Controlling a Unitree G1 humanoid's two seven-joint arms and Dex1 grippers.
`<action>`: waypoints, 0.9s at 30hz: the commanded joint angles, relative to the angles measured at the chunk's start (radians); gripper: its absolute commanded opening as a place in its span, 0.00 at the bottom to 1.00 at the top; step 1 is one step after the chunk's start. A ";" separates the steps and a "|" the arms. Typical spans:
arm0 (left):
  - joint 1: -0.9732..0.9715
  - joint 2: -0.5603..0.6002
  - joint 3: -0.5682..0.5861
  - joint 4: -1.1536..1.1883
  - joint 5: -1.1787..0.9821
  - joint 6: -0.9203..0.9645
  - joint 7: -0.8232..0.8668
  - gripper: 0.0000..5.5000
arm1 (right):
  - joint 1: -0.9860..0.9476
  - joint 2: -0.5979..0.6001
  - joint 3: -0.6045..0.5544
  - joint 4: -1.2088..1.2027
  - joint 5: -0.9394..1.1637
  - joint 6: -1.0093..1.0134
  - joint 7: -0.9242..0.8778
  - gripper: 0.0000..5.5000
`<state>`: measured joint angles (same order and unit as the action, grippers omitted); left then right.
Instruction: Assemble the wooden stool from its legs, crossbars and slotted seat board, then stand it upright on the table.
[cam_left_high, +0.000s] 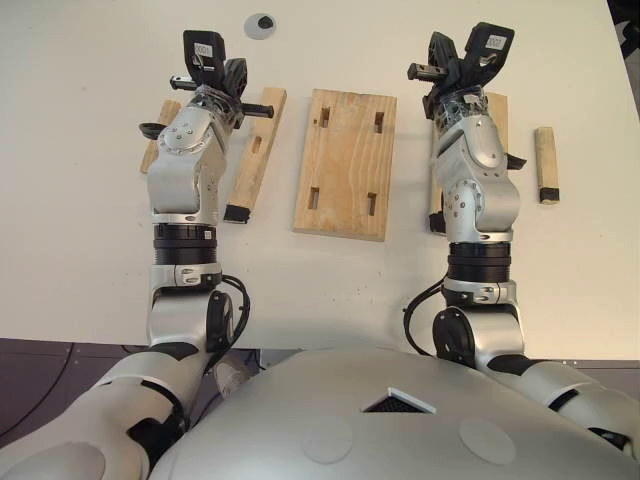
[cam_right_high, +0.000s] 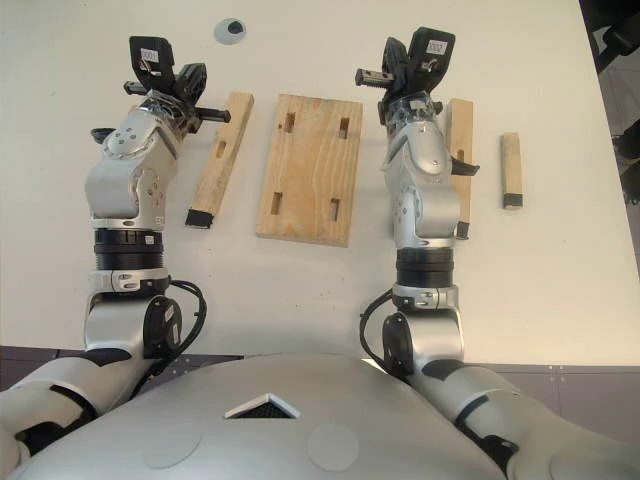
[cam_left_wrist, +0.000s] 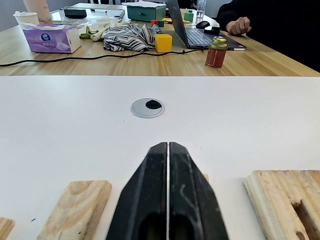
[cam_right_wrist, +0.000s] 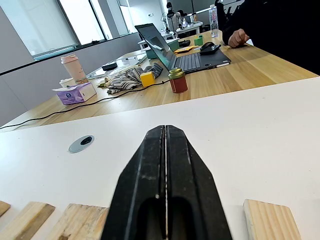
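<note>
Stool parts lie flat and apart on the white table (cam_left_high: 90, 230); nothing is joined. The seat board (cam_left_high: 343, 165) sits in the middle between your two arms, with its four slots facing up.

On your left side, a slotted leg (cam_left_high: 257, 155) with a black foot lies just beside the board without touching it. A second wooden piece (cam_left_high: 152, 152) shows at the outer side of the left arm, partly hidden under it.

On your right side, another long piece (cam_right_high: 461, 130) lies under the right forearm, so you see only its edge. A short piece (cam_left_high: 545, 160) with a black end lies well apart, farther out to the right.

Your left gripper (cam_left_wrist: 168, 147) is near the far ends of the two left pieces. Its jaws are pressed together with nothing between them. Your right gripper (cam_right_wrist: 165, 129) is near the far end of the covered piece, and its jaws are also pressed together and hold nothing. Neither one touches the table.

A round cable grommet (cam_left_high: 261, 25) sits in the table beyond the left gripper.
</note>
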<state>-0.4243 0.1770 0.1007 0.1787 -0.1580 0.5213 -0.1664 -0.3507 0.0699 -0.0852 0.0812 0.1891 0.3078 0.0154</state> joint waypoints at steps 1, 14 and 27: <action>-0.003 0.003 -0.003 -0.004 0.001 0.020 0.000 0.00 | 0.010 0.009 0.000 -0.001 0.005 -0.001 -0.006 0.00; 0.002 -0.004 0.006 -0.003 -0.005 0.020 0.008 0.00 | 0.008 -0.001 0.002 -0.005 0.004 0.008 -0.005 0.00; -0.001 0.022 0.020 0.000 -0.009 0.031 -0.008 0.09 | 0.017 0.000 0.002 -0.018 0.005 0.020 -0.010 0.00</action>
<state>-0.4242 0.1824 0.1118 0.1776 -0.1597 0.5394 -0.1656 -0.3402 0.0681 -0.0802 0.0772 0.1891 0.3145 0.0138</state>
